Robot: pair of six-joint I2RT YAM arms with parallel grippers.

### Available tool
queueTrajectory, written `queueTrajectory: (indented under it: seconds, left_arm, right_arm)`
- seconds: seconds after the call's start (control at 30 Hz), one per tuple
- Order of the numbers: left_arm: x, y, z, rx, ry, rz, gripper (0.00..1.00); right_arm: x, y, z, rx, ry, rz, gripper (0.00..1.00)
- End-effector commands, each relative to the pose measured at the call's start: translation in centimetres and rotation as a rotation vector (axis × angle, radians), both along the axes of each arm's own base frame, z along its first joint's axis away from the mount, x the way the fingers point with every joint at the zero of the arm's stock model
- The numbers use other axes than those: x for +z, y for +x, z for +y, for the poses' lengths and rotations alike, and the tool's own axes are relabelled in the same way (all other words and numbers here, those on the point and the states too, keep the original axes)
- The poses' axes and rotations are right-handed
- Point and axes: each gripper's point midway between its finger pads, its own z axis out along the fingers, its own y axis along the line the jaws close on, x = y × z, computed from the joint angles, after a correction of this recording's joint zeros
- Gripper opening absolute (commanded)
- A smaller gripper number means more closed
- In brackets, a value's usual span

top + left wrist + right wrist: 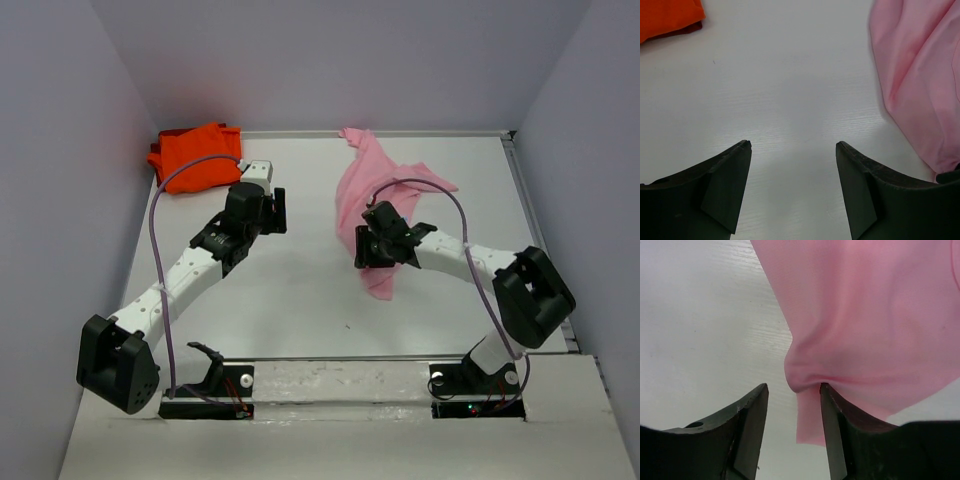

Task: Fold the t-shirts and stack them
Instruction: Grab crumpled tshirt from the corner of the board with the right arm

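Observation:
The light pink t-shirt [375, 185] lies crumpled on the white table [300, 300], right of centre, running from the back edge toward the front. My right gripper [362, 248] sits over its near part. In the right wrist view the jaws [792, 386] stand apart, and a fold of the pink cloth [865, 315] lies beneath the right finger and shows between them. The bright orange t-shirt [195, 158] lies folded in the back left corner. My left gripper [280, 210] is open and empty [792, 145] over bare table, between the orange shirt [665, 17] and the pink shirt [925, 85].
Grey walls close the table on the left, back and right. A raised rail [540, 240] runs along the right edge. The two arm bases stand at the near edge.

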Motion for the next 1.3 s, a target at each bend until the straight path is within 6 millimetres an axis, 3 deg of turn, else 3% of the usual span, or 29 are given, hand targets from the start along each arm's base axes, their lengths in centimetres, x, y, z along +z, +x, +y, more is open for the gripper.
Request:
queueTrajectory:
  seconds: [0.0, 0.13, 0.27, 0.53, 1.03, 1.2, 1.27]
  left_arm:
    - [2.6, 0.8, 0.2, 0.012, -0.013, -0.068, 0.78]
    - [2.5, 0.8, 0.0, 0.007, -0.016, -0.065, 0.78]
    - [2.6, 0.8, -0.2, -0.001, -0.022, -0.066, 0.78]
    - [2.6, 0.8, -0.2, -0.003, -0.024, -0.065, 0.78]
    - [2.6, 0.6, -0.2, -0.004, -0.028, -0.064, 0.78]
    - [2.7, 0.6, -0.2, -0.007, -0.031, -0.066, 0.78]
    - [2.6, 0.6, -0.2, -0.007, -0.031, -0.064, 0.78]
  right_arm:
    - [4.8, -0.6, -0.1, 0.023, 0.024, -0.084, 0.53]
    - [5.3, -2.6, -0.8, 0.022, 0.054, -0.072, 0.53]
    - [4.4, -4.5, -1.4, 0.015, 0.062, -0.050, 0.54]
    - [1.2, -7.3, -1.7, 0.026, 0.036, 0.026, 0.53]
    - [-3.4, -8.3, -1.4, 0.029, -0.008, 0.090, 0.52]
    - [-3.7, -7.8, -0.9, 0.037, -0.016, 0.092, 0.51]
    - [-2.9, -7.7, -0.2, 0.052, 0.002, 0.078, 0.51]
